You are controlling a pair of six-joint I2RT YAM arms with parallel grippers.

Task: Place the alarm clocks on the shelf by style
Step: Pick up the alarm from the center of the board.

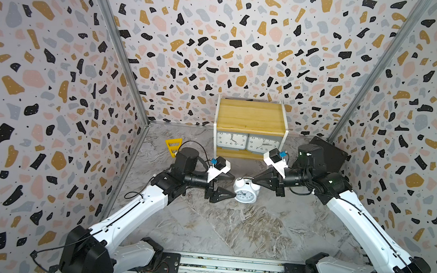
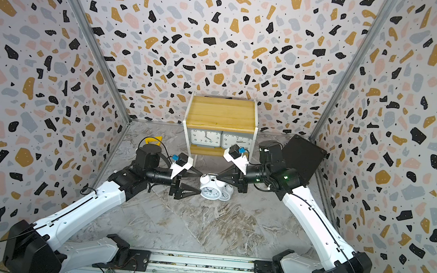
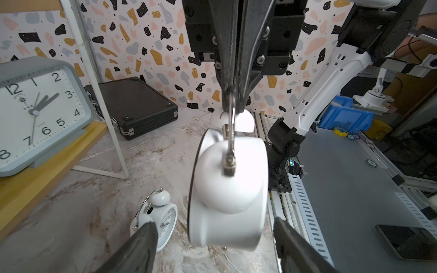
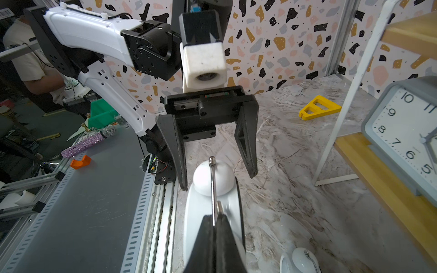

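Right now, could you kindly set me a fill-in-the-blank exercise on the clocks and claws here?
The right claw is shut on the metal ____ of a white twin-bell clock.
The left claw straddles that clock with its jaws ____.
Both grey clocks sit on the shelf's ____ board.
The second twin-bell clock stands on the ____.
Missing: handle; open; lower; table.

Top views: high at front, angled down twd shelf, far, whole cell. Wrist cams: close, aimed at each other, sharing twin-bell clock.
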